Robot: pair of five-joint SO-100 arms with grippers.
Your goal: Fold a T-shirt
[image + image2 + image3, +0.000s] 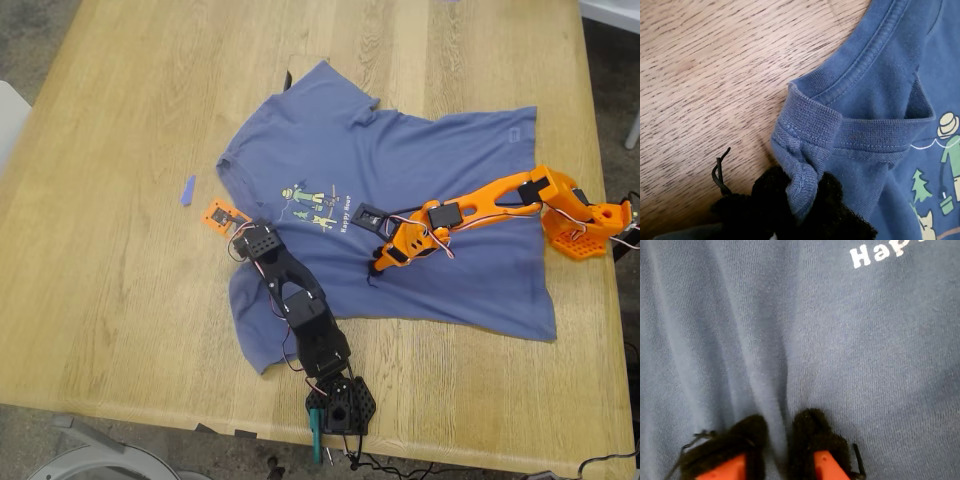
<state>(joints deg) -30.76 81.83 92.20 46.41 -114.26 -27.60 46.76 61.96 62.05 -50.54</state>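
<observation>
While the slate-blue short-sleeved cotton T-shirt (400,200) lies spread, print side up, across the middle of the pale wooden worktop (120,300), the exterior view shows both arms reaching onto it: the black arm from the near edge toward the collar, the orange arm from the exterior view's right onto the chest just below the print. A small blue scrap (187,190) lies apart on the bare wood, near the collar side.

In the first wrist view, my first gripper (802,205) has its black-padded fingers (840,210) clenched on a bunched fold of the ribbed collar (840,132), wood grain beside it. The exterior view cannot show that pinch; the arm's own body hides it.

In the second wrist view, my second gripper (782,452) has its fingers (815,440) nipping a raised ridge of chest fabric, below the white lettering (880,252). Whether it holds one layer or both cannot be told from any view.

I judge the risks to be these: the collar grip is thin and near the rib's edge, so a sideways pull could slip it free; if the chest pinch caught only the top layer, lifting would separate front from back and the fold would come out crooked.
</observation>
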